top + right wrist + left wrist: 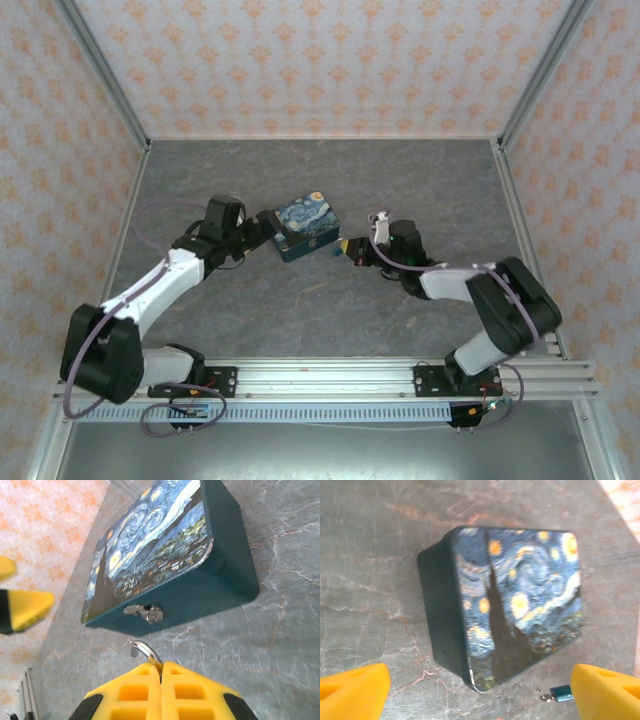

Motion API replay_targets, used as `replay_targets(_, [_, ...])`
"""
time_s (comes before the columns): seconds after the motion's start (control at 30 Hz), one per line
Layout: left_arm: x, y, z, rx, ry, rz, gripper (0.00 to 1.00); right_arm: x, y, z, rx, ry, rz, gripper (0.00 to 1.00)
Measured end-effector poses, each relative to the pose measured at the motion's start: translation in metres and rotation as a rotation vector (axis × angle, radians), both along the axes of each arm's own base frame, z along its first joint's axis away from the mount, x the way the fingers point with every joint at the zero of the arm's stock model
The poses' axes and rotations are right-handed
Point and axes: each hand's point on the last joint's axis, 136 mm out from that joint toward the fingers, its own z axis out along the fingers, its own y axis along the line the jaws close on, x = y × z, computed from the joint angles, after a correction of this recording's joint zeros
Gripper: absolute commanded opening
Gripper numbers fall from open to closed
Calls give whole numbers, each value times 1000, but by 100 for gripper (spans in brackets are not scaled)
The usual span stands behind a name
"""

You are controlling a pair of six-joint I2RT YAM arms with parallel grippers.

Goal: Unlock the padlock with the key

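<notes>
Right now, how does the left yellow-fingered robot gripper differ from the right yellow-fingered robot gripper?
The left gripper stands wide open and empty; the right gripper is shut, pinching the curved silver shackle of the tiny padlock. The left gripper sits at the end of the blue-and-yellow Starry Night box, away from its silver latch; the right gripper faces that latch. Both have yellow fingertips and sit close to the box.

A Starry-Night-print box (307,226) (lid down) sits on the grey marbled table (330,310).
</notes>
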Motion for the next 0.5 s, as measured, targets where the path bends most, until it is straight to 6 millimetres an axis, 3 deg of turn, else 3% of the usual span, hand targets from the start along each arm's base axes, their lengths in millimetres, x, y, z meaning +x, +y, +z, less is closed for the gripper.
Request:
replay_targets(0.13, [-6, 10, 38, 50, -132, -11, 93, -23, -13, 13, -70, 10, 23, 0])
replay_targets(0.27, [-13, 21, 65, 101, -235, -5, 94, -50, -29, 12, -144, 72, 37, 0])
replay_targets(0.37, [-20, 29, 74, 125, -284, 13, 94, -73, -43, 2, -204, 158, 42, 0])
replay_targets(0.5, [-23, 35, 73, 148, -296, 30, 94, -100, -58, -20, -280, 297, 47, 0])
